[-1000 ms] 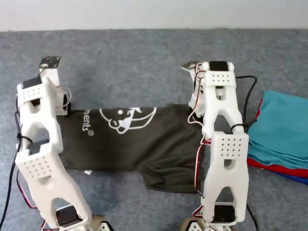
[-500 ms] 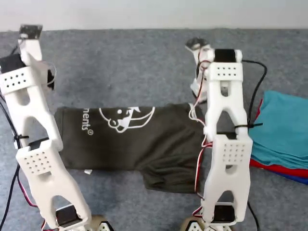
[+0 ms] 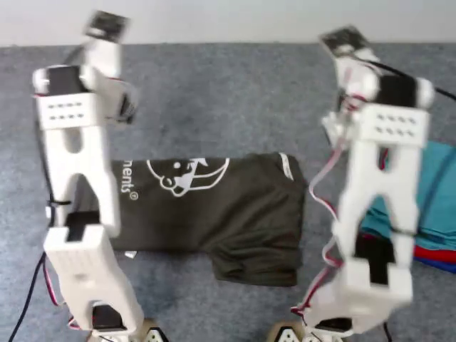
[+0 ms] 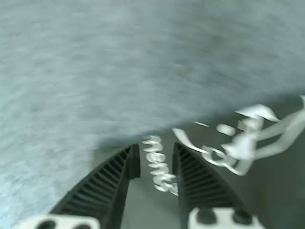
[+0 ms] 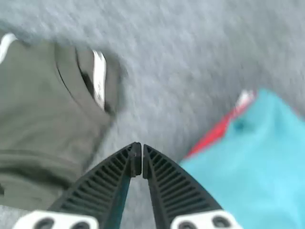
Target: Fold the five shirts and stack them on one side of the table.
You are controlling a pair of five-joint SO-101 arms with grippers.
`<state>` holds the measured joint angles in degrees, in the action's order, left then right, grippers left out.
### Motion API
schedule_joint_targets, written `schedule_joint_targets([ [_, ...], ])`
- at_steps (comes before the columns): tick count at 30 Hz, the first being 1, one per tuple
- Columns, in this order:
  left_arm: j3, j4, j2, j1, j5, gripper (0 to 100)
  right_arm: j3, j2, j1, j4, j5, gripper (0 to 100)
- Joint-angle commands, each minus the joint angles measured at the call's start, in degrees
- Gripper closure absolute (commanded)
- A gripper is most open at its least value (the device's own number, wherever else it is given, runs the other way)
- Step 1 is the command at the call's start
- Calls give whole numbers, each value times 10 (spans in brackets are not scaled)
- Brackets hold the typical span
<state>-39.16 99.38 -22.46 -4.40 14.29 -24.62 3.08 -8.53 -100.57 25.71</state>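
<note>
A dark shirt with a white print lies partly folded in the middle of the grey table, its collar end toward the right. My left arm stands raised over the shirt's left end. Its gripper hangs open by a narrow gap above the printed lettering on the shirt, holding nothing. My right arm is raised between the shirt and the stack. Its gripper is shut and empty, hovering over bare carpet between the shirt's collar and the teal shirt.
A stack of folded shirts, teal on top with red and blue below, sits at the table's right edge. Grey carpet stretches behind the dark shirt to the pale wall at the back.
Both arms have risen off the dark shirt. The left one swung up and rightward, the right one up and toward the stack. The shirt has stayed where it lay.
</note>
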Motion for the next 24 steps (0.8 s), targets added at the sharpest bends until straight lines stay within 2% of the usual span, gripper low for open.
schedule_joint_targets([
  [1,125,9,106,83,5,878,90,-134,-73,-22,0,987],
  [8,316,-46,188,240,-26,878,185,-234,-215,-22,44,987],
  [15,415,-106,142,407,-33,878,213,-250,-307,-22,45,987],
  [24,416,-120,51,505,-32,878,213,-251,-349,-22,80,987],
])
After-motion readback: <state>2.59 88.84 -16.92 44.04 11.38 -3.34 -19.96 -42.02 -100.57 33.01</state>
